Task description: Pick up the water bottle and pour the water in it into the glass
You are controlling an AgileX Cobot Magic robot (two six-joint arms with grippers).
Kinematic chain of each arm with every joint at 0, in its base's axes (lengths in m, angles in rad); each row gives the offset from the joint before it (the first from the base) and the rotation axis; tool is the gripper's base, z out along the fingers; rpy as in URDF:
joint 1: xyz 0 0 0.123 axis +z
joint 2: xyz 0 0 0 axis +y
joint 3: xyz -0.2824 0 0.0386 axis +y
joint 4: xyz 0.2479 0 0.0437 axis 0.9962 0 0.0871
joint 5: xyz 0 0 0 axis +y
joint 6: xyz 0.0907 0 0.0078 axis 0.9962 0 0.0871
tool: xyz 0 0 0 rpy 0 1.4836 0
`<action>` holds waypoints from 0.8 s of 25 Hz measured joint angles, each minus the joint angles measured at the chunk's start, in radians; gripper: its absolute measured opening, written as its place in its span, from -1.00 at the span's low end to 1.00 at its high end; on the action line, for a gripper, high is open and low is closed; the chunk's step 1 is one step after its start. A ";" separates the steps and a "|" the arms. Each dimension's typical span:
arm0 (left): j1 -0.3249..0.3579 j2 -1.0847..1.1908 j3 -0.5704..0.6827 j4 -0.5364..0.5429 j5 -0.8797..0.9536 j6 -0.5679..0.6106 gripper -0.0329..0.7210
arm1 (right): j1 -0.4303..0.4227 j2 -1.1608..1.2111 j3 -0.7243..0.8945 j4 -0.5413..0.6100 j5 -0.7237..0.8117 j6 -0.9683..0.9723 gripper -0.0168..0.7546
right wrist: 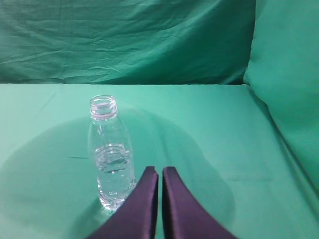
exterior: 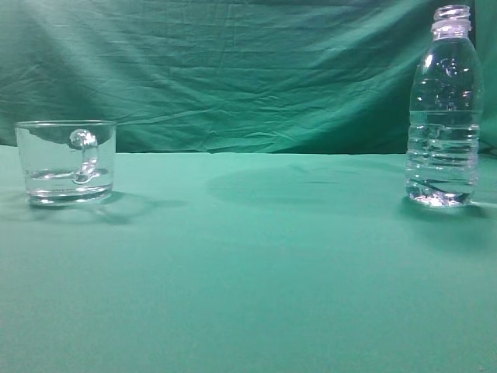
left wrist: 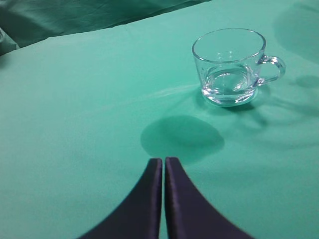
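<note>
The water bottle (exterior: 443,109) stands upright and uncapped at the right of the green table, about half full of clear water (exterior: 442,159). It also shows in the right wrist view (right wrist: 110,154), left of and beyond my right gripper (right wrist: 160,171), which is shut and empty. The glass (exterior: 66,162) stands at the left with its handle facing the camera and a little liquid at the bottom. In the left wrist view the glass (left wrist: 230,65) is ahead and to the right of my left gripper (left wrist: 163,160), which is shut and empty. Neither gripper shows in the exterior view.
A green cloth (exterior: 233,272) covers the table, and a wrinkled green backdrop (exterior: 233,70) hangs behind it. A green side drape (right wrist: 289,74) rises at the right of the right wrist view.
</note>
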 joint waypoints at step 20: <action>0.000 0.000 0.000 0.000 0.000 0.000 -0.91 | -0.190 -0.310 0.273 0.030 -0.042 -0.099 -0.96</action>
